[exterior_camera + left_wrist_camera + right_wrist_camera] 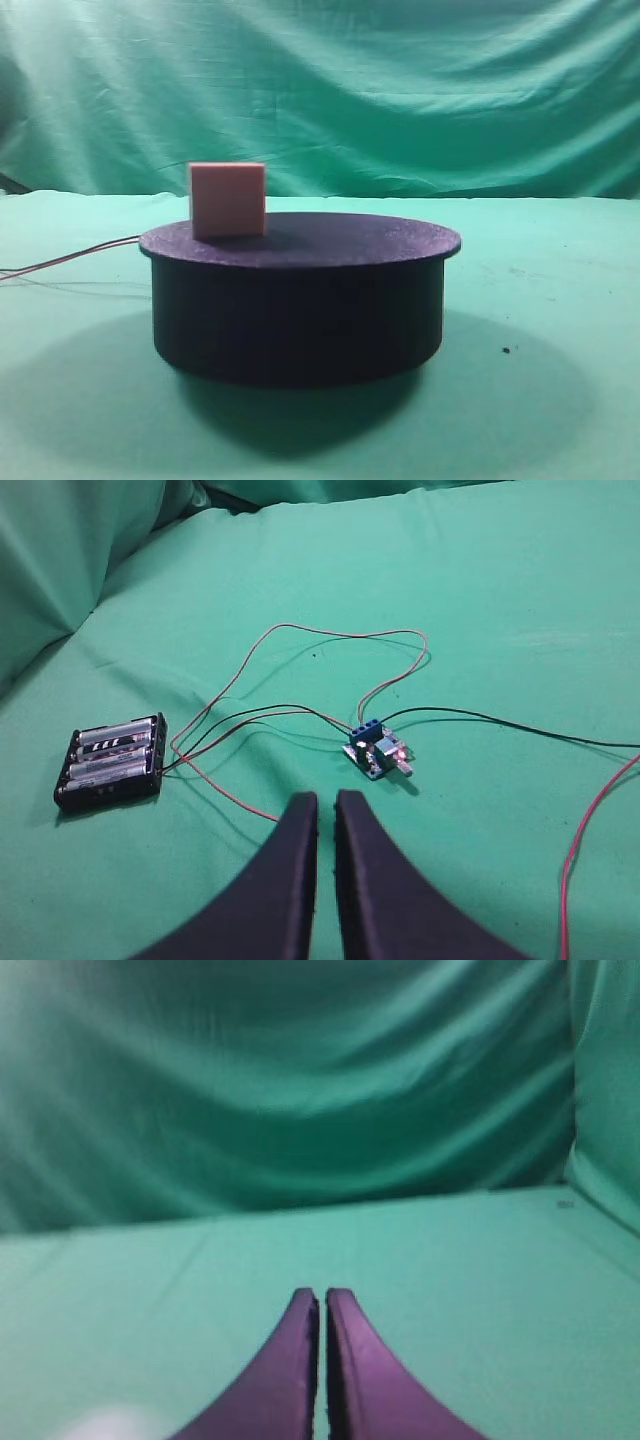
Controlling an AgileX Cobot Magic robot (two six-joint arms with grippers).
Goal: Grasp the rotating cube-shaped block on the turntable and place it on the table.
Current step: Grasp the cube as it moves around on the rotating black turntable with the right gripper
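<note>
A salmon-pink cube-shaped block (227, 199) stands on the left part of the dark round turntable (300, 295), which sits on the green table (560, 300). No gripper shows in the exterior high view. My left gripper (326, 802) is shut and empty over green cloth, pointing toward a small circuit board. My right gripper (321, 1297) is shut and empty, facing bare green cloth and the backdrop. Neither wrist view shows the cube or the turntable.
A black battery holder (112, 762) lies on the cloth, wired to a small blue circuit board (378, 752) by red and black wires (300, 640). A red wire (585, 830) runs at the right. Thin wires (70, 258) trail from the turntable's left side.
</note>
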